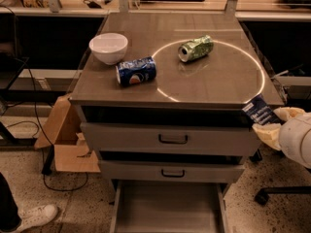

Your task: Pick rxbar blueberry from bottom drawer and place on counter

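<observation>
The rxbar blueberry (pixel 260 111), a small dark navy bar with white lettering, is held in my gripper (pixel 268 123) at the right front corner of the cabinet, level with the counter's edge. The gripper's pale fingers are shut on the bar's lower end. The white arm reaches in from the right edge. The bottom drawer (pixel 167 210) is pulled out below, its grey inside bare. The counter (pixel 214 76) carries a large thin white circle.
On the counter stand a white bowl (pixel 108 47), a blue Pepsi can (pixel 136 71) on its side and a green can (pixel 195 48) on its side inside the circle. A cardboard box (pixel 68 140) sits left of the cabinet. A shoe (pixel 30 218) is at bottom left.
</observation>
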Robot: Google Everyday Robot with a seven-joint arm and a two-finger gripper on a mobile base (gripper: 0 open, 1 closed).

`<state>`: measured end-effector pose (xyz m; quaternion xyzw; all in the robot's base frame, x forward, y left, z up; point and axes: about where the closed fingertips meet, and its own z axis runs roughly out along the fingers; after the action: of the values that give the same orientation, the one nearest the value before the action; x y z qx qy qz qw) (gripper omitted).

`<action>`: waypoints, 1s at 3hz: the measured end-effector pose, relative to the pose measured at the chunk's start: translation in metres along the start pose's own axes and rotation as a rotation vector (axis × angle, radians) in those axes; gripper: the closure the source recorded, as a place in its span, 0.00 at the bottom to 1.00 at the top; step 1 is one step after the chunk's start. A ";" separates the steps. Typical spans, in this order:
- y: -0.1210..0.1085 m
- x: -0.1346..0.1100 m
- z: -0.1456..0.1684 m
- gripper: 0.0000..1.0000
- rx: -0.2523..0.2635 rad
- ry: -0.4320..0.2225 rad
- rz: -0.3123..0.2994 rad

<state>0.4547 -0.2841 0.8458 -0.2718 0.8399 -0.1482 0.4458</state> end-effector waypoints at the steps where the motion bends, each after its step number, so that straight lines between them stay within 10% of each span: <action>1: -0.026 -0.020 0.001 1.00 0.037 -0.022 0.006; 3: -0.044 -0.046 0.004 1.00 0.061 -0.052 -0.004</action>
<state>0.4931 -0.2930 0.8960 -0.2638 0.8226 -0.1675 0.4750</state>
